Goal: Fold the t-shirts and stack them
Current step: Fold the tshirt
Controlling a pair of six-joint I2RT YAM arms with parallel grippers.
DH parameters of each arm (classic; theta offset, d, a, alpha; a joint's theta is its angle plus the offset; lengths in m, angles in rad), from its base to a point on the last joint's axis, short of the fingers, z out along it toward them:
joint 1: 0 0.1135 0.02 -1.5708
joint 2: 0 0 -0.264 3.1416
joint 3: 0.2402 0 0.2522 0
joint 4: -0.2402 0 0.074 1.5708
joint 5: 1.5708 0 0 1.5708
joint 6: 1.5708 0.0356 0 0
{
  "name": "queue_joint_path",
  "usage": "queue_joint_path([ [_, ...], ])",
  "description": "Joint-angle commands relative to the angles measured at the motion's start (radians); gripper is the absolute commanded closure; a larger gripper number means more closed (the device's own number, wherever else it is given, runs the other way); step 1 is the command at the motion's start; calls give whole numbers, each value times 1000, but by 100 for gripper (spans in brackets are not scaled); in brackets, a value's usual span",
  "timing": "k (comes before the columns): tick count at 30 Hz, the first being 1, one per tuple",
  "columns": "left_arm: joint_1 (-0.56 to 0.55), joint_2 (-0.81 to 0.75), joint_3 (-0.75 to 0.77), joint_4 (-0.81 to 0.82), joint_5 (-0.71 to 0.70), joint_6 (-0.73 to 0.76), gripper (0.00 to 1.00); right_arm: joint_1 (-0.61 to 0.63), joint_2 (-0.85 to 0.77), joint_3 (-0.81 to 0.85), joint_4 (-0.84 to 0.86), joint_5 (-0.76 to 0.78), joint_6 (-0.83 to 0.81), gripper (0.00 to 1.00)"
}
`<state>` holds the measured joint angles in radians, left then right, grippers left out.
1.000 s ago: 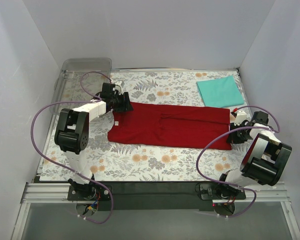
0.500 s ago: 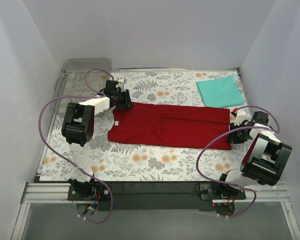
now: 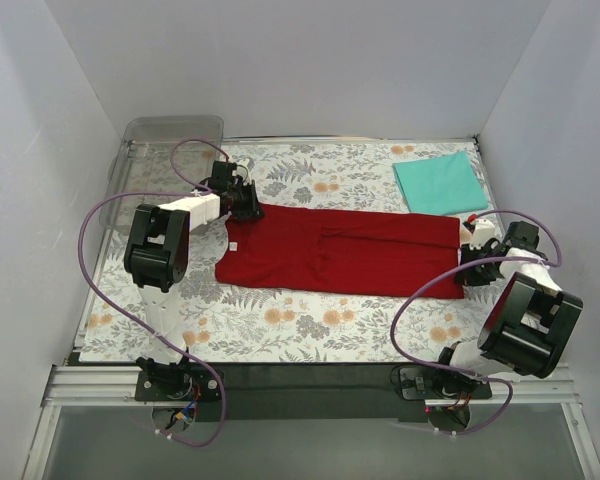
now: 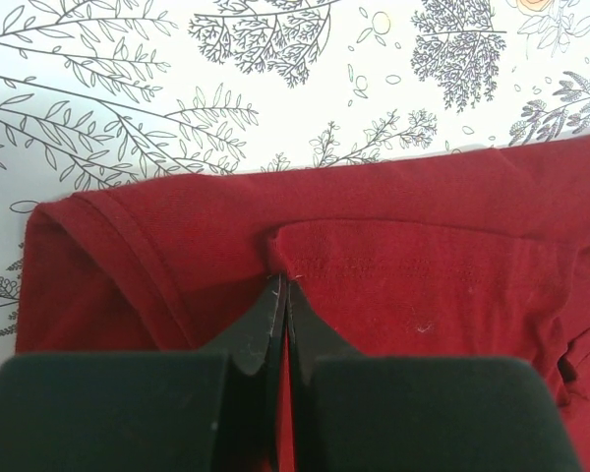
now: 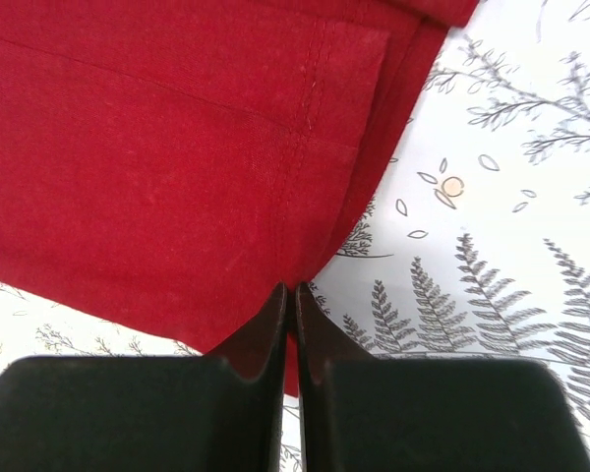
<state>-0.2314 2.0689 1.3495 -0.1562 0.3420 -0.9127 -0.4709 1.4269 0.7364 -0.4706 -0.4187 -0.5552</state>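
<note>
Top external: left gripper (image 3: 248, 203) is clenched on the far-left edge of the dark red t-shirt (image 3: 340, 250), and right gripper (image 3: 467, 266) pinches its right hem. The teal t-shirt (image 3: 440, 182) lies well apart.

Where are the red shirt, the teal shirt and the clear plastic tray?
red shirt (image 3: 340, 250): overhead view, middle of its spread cloth.
teal shirt (image 3: 440, 183): overhead view, centre of the folded square.
clear plastic tray (image 3: 175, 122): overhead view, its far rim.

Floral-patterned mat (image 3: 280, 330) spread over table: grey ferns, orange blooms on white. Clear plastic tray (image 3: 170, 130) at 10 o'clock, at mat's far corner. Plain white walls (image 3: 310, 70) at 9, 12, 3 o'clock.
</note>
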Motion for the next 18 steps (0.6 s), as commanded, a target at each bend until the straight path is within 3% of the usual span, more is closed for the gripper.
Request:
queue_joint_path([
  [1, -3, -53, 16, 18, 18, 5, 98, -6, -69, -5, 3, -3, -18, 91],
  [2, -3, -59, 11, 20, 17, 5, 96, -6, -77, -5, -3, -3, -22, 90],
  [4, -3, -93, 2, 27, 12, 0, 76, -6, -92, -5, -7, -9, -29, 87],
  [9, -3, -225, -99, 81, -34, -17, 55, -6, -94, 26, -7, -44, -26, 78],
  [11, -2, -298, -136, 89, -40, -21, 50, -6, -76, 55, -16, -55, -22, 78],
  [18, 1, -470, -322, 72, 12, -61, 49, -6, -2, 96, -37, -127, 3, 72],
])
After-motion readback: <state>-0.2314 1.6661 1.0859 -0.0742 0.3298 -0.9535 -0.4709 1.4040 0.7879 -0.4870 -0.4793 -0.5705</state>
